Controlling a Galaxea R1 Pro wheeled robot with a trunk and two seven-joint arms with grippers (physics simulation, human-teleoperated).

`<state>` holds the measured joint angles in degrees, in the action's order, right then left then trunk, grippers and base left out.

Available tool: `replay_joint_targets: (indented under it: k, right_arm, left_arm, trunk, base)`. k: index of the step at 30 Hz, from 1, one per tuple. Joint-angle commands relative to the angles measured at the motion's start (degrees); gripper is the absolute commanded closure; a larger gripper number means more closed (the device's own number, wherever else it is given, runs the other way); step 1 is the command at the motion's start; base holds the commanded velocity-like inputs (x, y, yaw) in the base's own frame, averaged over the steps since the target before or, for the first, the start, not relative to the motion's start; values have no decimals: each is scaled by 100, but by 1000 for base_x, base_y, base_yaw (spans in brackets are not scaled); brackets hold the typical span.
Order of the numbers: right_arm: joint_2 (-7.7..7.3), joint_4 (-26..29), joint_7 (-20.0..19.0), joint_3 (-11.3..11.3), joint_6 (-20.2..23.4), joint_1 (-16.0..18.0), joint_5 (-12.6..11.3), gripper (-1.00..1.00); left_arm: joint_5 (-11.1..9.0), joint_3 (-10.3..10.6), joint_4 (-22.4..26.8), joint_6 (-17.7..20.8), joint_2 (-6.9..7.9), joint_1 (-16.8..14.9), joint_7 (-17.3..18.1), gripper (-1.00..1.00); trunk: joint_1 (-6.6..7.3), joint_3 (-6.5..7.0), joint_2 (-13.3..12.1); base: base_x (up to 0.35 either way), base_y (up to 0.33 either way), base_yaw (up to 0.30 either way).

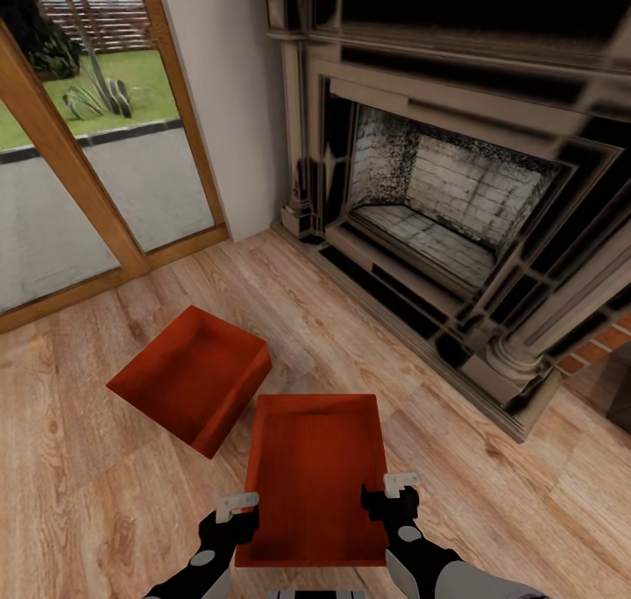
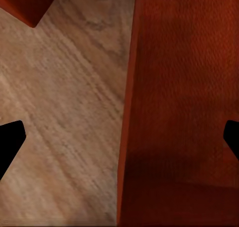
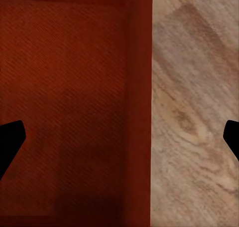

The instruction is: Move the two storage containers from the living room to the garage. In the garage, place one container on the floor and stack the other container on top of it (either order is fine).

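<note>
Nearest to me, my left pincer (image 1: pixel 238 507) hovers over the left long wall of the near storage container (image 1: pixel 317 476), and my right pincer (image 1: pixel 390 487) hovers over its right long wall. Both are spread wide. In each wrist view one dark fingertip sits inside the bin and the other over bare planks, so each pincer straddles a thin wall without pinching it yet. I judge this placement is meant for a two-handed lift, one grip per side, to keep the bin level.

The near container lies flat on the light wood floor (image 1: pixel 105 511), open top up, its long sides running away from me. It appears empty.

Just beyond it, to the left, the second storage container (image 1: pixel 191 378) sits turned at an angle, one corner close to the near bin but apart from it. Neither pincer is near it.

Farther off on the right stands the dark ornate fireplace (image 1: pixel 456 204) with a pale brick hearth. To the far left, wood-framed glass doors (image 1: pixel 88 187) show grass and paving outside. This is the living room, so neither bin has reached the garage.
</note>
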<state>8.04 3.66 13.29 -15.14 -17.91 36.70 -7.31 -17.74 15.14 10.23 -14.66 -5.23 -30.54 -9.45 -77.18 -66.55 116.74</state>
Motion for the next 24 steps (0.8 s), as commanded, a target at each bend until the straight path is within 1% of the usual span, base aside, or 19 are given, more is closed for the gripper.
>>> replay_joint_targets:
  k: [1,24]
  right_arm:
    - [1,-6,15,-50,-21,3,-60,-100]
    - [-4,-6,8,-50,-19,3,-54,-100]
  left_arm:
    - [-23,61,-26,-20,5,-4,-30,-100]
    - [1,75,-38,-13,4,-5,-30,-100]
  trunk:
    - [1,-3,1]
    - [1,-3,1]
  base:
    - [0,0,0]
    - [0,0,0]
